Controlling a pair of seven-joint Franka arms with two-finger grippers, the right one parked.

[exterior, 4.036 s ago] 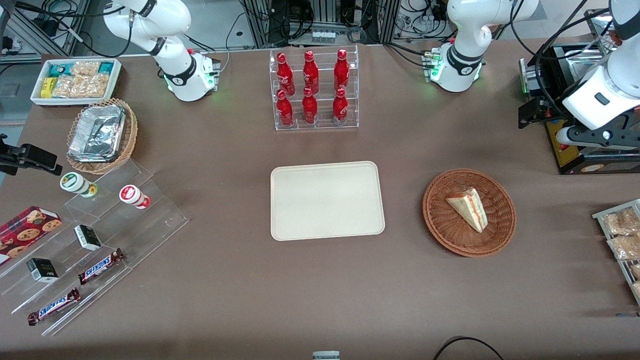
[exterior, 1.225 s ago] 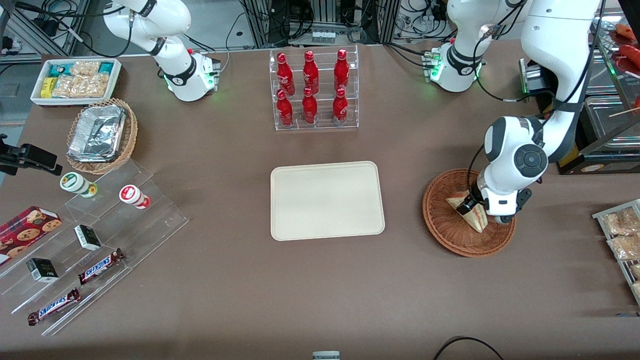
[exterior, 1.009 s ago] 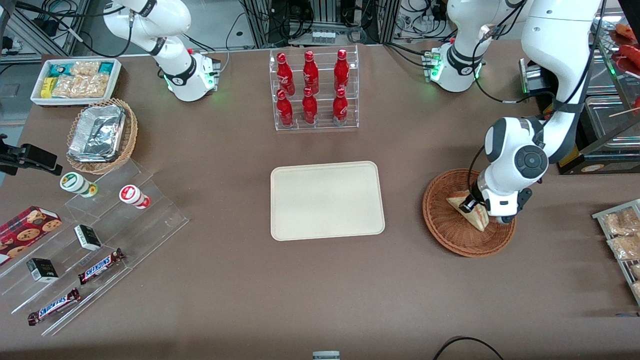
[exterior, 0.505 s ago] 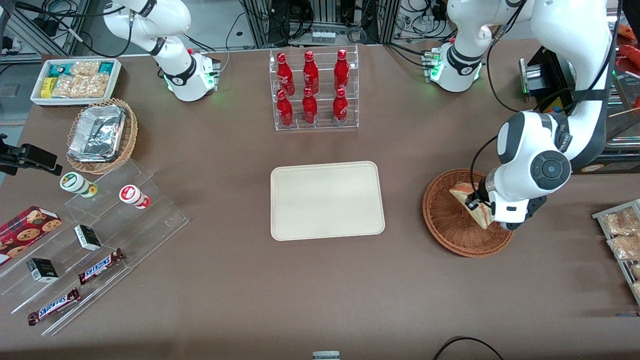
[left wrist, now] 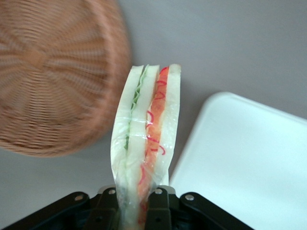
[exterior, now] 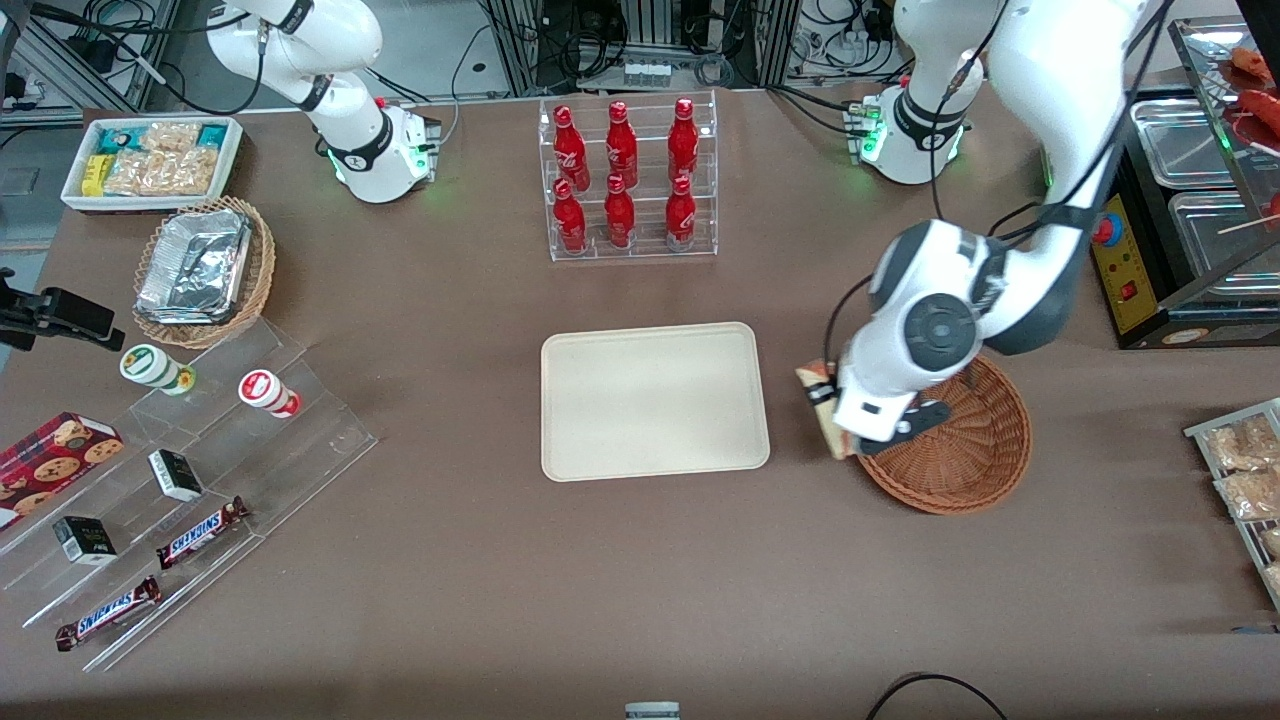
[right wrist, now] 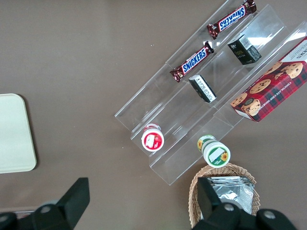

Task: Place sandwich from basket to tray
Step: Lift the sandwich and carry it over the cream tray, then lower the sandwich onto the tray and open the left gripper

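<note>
My gripper is shut on the sandwich and holds it in the air over the strip of table between the basket and the tray. In the left wrist view the sandwich stands on edge between the two black fingers, a clear-wrapped wedge of pale bread with green and red filling. The reddish-brown wicker basket holds nothing and lies beside the sandwich, with the cream tray on its opposite flank. The tray is bare.
A clear rack of red bottles stands farther from the front camera than the tray. Toward the parked arm's end lie a tan basket of foil containers, a white snack bin and clear steps with snack bars. Packets on a rack sit at the working arm's end.
The gripper came down onto the sandwich in the basket, shut on it, lifted it out and carried it over the basket's rim toward the tray.
</note>
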